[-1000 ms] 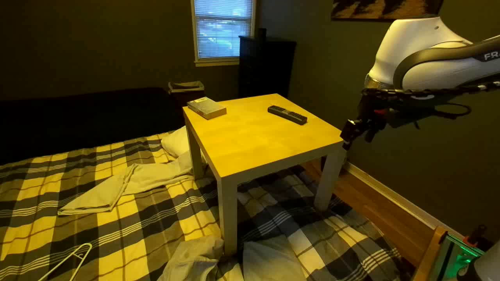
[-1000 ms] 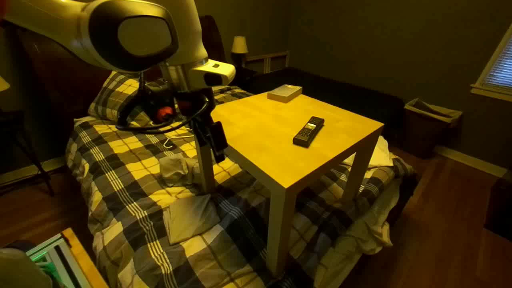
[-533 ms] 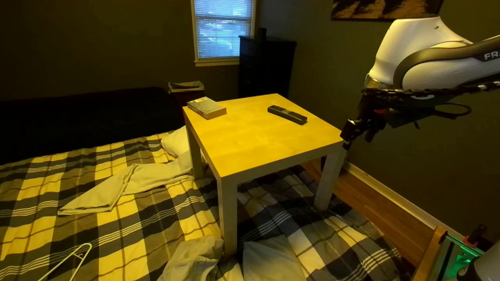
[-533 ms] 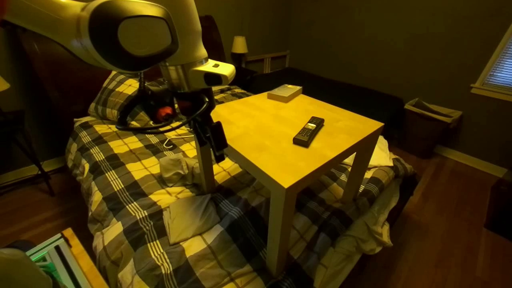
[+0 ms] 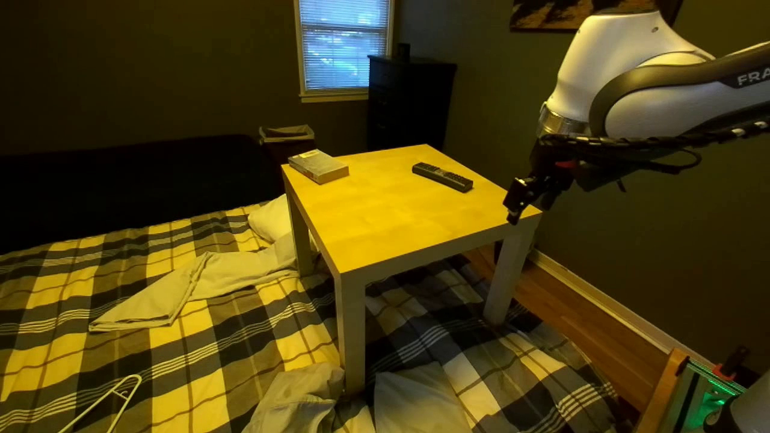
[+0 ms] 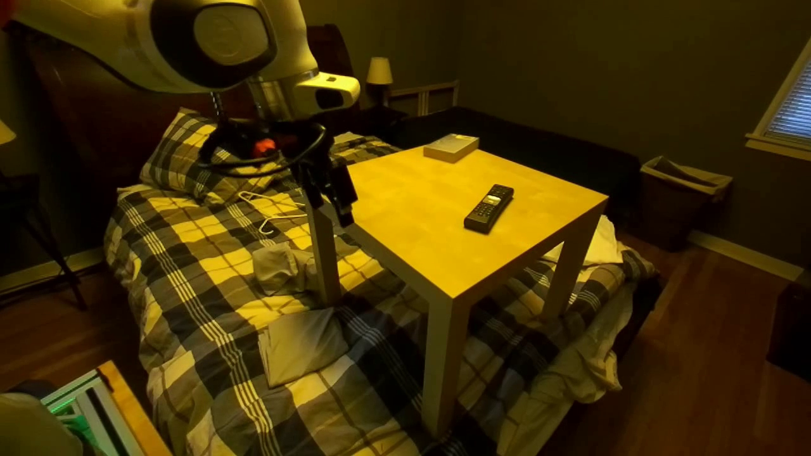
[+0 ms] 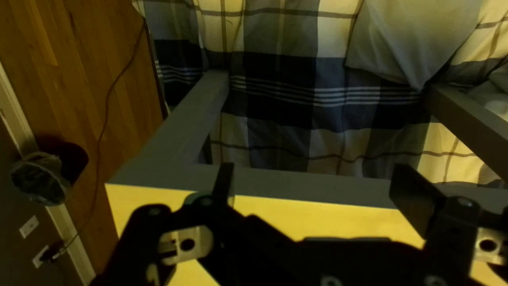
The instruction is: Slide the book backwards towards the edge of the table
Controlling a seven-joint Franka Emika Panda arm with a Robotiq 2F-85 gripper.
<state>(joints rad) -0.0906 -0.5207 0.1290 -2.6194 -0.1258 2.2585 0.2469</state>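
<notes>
The book [image 5: 319,166] is a thin, pale tan box-like shape lying flat near a far corner of the table [image 5: 391,216]. The book [image 6: 451,147] and the yellow table top [image 6: 405,209] also show in the other exterior picture. My gripper [image 5: 516,201] is black and hangs by the table's edge, at the opposite side from the book; it also shows in an exterior view [image 6: 342,202]. In the wrist view the gripper's fingers [image 7: 313,180] are wide apart with nothing between them, above the table's edge [image 7: 301,186]. The book is out of the wrist view.
A dark remote [image 5: 443,177] lies on the table between my gripper's side and the book; it also shows in an exterior view [image 6: 489,209]. The table stands on a plaid-covered bed [image 5: 198,355]. A hanger [image 5: 114,394] and grey cloths lie on the bed. A wall is beside the arm.
My arm and gripper have risen and shifted, from beside the table's corner to about over its edge. The book, remote and table have not moved.
</notes>
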